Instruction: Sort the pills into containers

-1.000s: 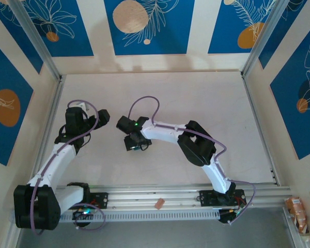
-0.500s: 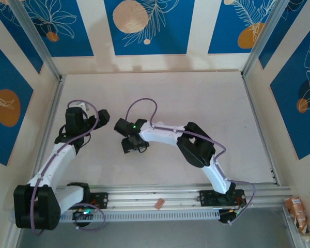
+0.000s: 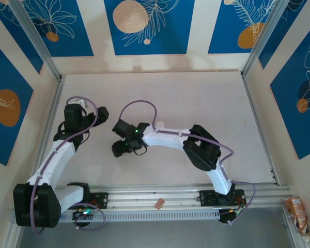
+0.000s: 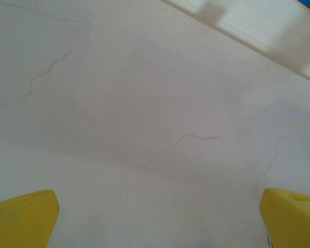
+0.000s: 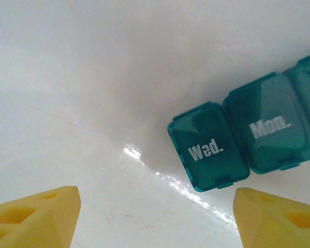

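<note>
The pill organiser (image 5: 243,142) lies flat on the pale table (image 3: 196,98), toward the upper right of the right wrist view. It is a teal strip of square compartments with their lids down: one marked "Wed." at its left end in that view, the next marked "Mon.", and a third cut off by the frame edge. The right gripper (image 5: 155,217) hangs just short of it with its yellow fingertips (image 5: 33,214) spread apart and only bare table between them. The "Wed." compartment sits just ahead of the gap, close to the tip on the right of that view. A bright streak of glare crosses the table beside the organiser. From above, the right arm (image 3: 170,135) reaches leftward across the middle of the table, its wrist angled down left of centre, and a purple cable (image 3: 139,101) loops over it. The left arm (image 3: 57,155) stretches up along the left side, its wrist near the right one but apart from it. The left gripper (image 4: 157,217) is spread wide too — its two yellow tips sit at opposite bottom corners of the left wrist view, with faintly veined table between them.
</note>
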Motion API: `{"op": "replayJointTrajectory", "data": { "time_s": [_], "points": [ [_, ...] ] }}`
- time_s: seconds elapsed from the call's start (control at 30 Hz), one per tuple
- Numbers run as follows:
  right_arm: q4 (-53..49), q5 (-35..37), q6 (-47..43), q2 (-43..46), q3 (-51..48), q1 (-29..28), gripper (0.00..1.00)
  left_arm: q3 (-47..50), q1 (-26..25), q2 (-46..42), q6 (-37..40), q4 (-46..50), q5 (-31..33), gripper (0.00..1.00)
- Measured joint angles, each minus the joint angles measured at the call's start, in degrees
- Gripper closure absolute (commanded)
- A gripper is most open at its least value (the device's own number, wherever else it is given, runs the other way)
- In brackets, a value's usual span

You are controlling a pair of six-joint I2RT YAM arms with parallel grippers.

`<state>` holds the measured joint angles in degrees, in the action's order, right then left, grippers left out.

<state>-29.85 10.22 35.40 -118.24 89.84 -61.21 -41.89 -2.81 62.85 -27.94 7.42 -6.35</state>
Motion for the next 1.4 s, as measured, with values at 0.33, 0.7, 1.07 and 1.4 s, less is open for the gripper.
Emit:
{"op": "replayJointTrajectory", "data": {
  "time_s": [0.33, 0.7, 1.07, 1.4],
  "points": [
    [-1.5, 0.0, -0.4, 2.1, 2.6, 7.4, 0.23, -2.8, 2.6, 1.0, 0.0, 1.6, 0.0, 0.00],
    [-5.6, -4.8, -2.5, -12.4, 21.6, 11.0, 0.24, -3.0, 2.8, 1.0, 0.0, 3.4, 0.0, 0.00],
    [-6.8, -14.2, -4.2, -17.1, 23.7, 11.0, 0.30, -3.1, 2.8, 1.0, 0.0, 4.0, -0.1, 0.00],
    [-4.0, -16.8, -4.3, -11.9, 13.6, 11.4, 0.30, -3.1, 2.9, 1.0, -0.1, 4.0, -0.8, 0.00]
  ]
}}
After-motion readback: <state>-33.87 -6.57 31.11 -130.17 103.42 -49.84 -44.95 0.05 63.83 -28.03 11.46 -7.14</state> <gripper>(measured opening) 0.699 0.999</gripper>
